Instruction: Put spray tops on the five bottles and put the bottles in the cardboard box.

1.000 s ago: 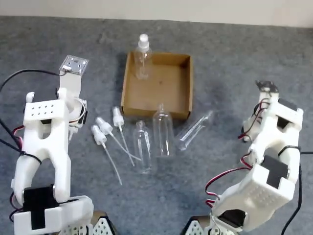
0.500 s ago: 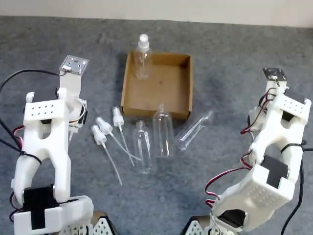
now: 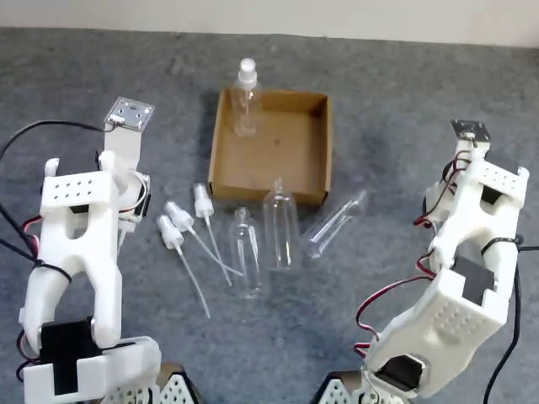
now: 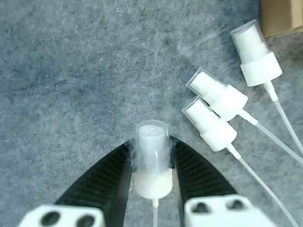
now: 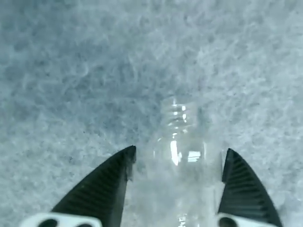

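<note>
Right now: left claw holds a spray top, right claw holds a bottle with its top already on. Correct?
One part is off. The left claw does hold a spray top, but the bottle in the right claw isn't gripped yet and has no top on; the right wrist view shows its threaded neck bare.

The right gripper (image 5: 180, 152) has a clear bottle (image 5: 180, 172) between its black fingers (image 5: 110, 187), one on each side of the body. They have not closed on it yet, though the clear walls blur the gap. The open, threaded neck points away over grey felt (image 5: 71, 56).
</note>
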`<action>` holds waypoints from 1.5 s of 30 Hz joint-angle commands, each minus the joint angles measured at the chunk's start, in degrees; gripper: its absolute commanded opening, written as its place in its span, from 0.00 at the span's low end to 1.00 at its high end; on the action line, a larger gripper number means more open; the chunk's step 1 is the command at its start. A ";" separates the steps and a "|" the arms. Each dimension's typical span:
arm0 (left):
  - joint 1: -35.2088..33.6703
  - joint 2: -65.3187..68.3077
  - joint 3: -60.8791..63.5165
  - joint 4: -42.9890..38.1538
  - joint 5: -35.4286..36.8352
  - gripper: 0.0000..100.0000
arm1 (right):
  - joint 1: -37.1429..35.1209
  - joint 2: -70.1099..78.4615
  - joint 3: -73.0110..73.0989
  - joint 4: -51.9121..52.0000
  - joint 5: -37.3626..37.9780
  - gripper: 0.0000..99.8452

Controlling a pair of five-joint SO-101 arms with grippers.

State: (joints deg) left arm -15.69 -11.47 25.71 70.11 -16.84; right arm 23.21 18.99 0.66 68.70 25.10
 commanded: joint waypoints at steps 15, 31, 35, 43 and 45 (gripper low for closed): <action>-1.19 -2.33 -2.95 0.18 -0.97 0.00 | 0.48 -0.92 -3.21 0.57 -0.44 0.00; 6.37 -7.43 -13.58 2.99 10.20 0.00 | -8.48 -19.12 -2.42 2.15 -1.76 0.00; 8.57 -17.19 -13.32 3.78 13.01 0.00 | -15.52 -31.69 3.82 2.15 -2.99 0.00; 9.10 -38.73 -10.51 3.43 17.23 0.00 | -40.40 -58.59 20.18 0.66 -8.26 0.00; 9.10 -42.68 -10.51 3.43 18.64 0.00 | -47.16 -62.99 24.22 -3.30 -10.29 0.00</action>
State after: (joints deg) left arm -7.69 -45.67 15.52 73.45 -0.92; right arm -13.98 -35.69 21.76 69.93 17.71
